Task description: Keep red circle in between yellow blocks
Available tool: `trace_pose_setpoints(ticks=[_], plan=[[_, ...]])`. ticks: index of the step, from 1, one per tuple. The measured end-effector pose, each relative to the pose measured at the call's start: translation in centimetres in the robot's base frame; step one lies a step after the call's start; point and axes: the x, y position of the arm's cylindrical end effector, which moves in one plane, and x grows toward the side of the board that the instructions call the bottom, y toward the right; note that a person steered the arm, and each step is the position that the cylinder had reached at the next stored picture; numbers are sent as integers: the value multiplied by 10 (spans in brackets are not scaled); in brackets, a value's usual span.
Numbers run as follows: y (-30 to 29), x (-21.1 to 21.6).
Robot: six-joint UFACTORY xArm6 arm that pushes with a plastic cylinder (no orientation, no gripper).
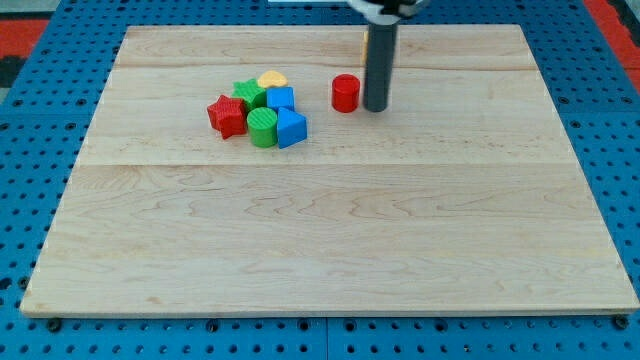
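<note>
- My tip point(376, 107), the bottom end of the straight dark rod, rests on the pale wooden board point(330, 250) near the view's top. It is only a rod, with no claw to open or close, and it holds nothing.
- The small red round block point(345, 93) stands just beside my tip, on the view's left. I cannot tell if they touch.
- The red round block stands upright with its flat face up. Being round, it has no long side and points no way.
- Behind the rod, a bit of yellow block point(363, 47) peeks out; its shape is hidden.
- Farther to the view's left is a tight bunch: a yellow rounded block point(271, 79), a green block point(248, 94), a blue block point(281, 99), a red star block point(227, 115), a green round block point(262, 127) and another blue block point(291, 129).
- The red round block is not yet between the two yellow blocks.
- No writing shows on any block.
</note>
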Motion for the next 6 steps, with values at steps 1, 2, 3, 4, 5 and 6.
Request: trace_pose_setpoints(ticks=[1, 2, 3, 4, 5, 6], plan=[[-1, -16], [-30, -17], [-4, 23], [-44, -12], [-64, -52], [-53, -56]])
